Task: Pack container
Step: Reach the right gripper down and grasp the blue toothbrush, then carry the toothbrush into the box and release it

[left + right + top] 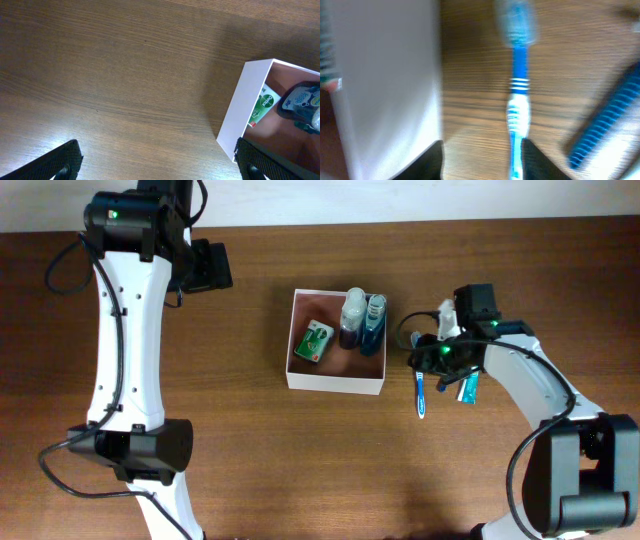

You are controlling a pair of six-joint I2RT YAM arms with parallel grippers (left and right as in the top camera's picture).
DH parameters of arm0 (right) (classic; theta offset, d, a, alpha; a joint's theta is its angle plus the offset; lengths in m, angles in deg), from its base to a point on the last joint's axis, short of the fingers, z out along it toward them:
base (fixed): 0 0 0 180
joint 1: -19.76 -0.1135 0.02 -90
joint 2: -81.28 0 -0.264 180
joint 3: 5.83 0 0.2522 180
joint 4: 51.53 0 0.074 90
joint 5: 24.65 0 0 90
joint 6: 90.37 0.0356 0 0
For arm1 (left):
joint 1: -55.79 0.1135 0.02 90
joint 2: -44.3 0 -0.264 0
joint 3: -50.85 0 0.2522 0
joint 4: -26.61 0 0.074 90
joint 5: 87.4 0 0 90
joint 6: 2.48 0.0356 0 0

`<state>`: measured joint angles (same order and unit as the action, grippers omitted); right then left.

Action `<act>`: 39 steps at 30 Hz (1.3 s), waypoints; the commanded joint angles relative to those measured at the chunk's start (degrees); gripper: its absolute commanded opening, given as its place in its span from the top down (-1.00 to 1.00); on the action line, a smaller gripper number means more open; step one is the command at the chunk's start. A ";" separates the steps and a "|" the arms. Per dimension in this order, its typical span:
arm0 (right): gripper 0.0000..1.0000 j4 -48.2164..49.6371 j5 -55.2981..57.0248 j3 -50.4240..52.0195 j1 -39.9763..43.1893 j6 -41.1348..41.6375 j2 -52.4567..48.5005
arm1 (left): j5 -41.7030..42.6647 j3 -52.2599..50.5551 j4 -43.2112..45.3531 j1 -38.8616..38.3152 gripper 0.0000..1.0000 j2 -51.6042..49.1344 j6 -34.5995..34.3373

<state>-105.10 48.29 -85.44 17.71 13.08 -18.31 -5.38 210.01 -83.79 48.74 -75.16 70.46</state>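
Observation:
The container (pixel 335 383) is a square white box with a pinkish inside, mid-table. It holds a green packet (pixel 316 341), a purple bottle (pixel 351 317) and a blue bottle (pixel 373 323). A blue-and-white toothbrush (pixel 421 394) lies on the table just right of the box. My right gripper (pixel 427 360) hovers over its upper end. In the right wrist view it is open (pixel 482 162), with the toothbrush (pixel 518 100) just inside the right finger and the box wall (pixel 385 100) at left. My left gripper (pixel 212 265) is open (pixel 160 165) and empty, left of the box (pixel 239 112).
A blue ribbed item (pixel 468 389) lies right of the toothbrush, and shows in the right wrist view (pixel 607 125). Bare wooden table (pixel 250 450) surrounds the box. The left arm's column stands at the far left.

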 commanded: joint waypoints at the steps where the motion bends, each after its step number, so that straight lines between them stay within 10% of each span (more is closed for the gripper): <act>1: -0.15 -0.33 7.21 -1.03 -0.04 0.94 1.40 | -0.68 0.85 -0.07 0.09 -0.99 0.98 0.68; 9: -0.26 -0.46 13.75 -1.03 -3.41 0.33 -1.53 | -0.66 0.85 -0.07 0.09 -0.99 0.98 0.68; 24: 0.62 -0.50 13.29 -1.03 -4.33 0.57 -8.04 | -0.66 0.85 -0.04 0.09 -0.99 0.98 0.68; 39: 0.92 -5.14 17.57 -1.42 -4.33 0.57 -7.37 | -0.66 0.85 -0.04 0.09 -0.99 0.98 0.68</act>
<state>-109.73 64.51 -85.63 13.91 13.19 -25.83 -5.41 210.01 -83.79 48.74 -75.16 70.46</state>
